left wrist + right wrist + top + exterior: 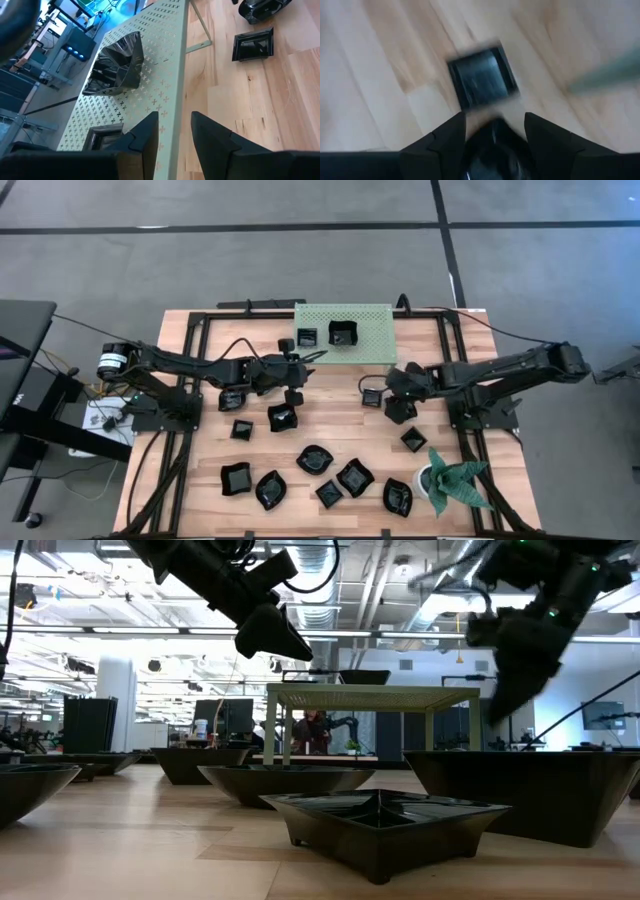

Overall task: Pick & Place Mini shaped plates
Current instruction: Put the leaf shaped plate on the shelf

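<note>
Overhead, the left gripper (297,370) sits left of centre, fingers parted and empty, just below the green perforated stand (377,330). The right gripper (396,392), right of centre, is spread with nothing between its fingers, beside a small square plate (372,396). Two plates (342,334) already rest on the stand; roughly a dozen mini shaped plates (316,460) lie scattered across the lower wooden table (330,418), so most remain, I judge. A potted plant (452,482) stands lower right; grey floor surrounds the table.

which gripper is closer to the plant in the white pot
Right. The right gripper hovers just up-table of the plant; the left gripper is across the table by the green perforated stand.
</note>
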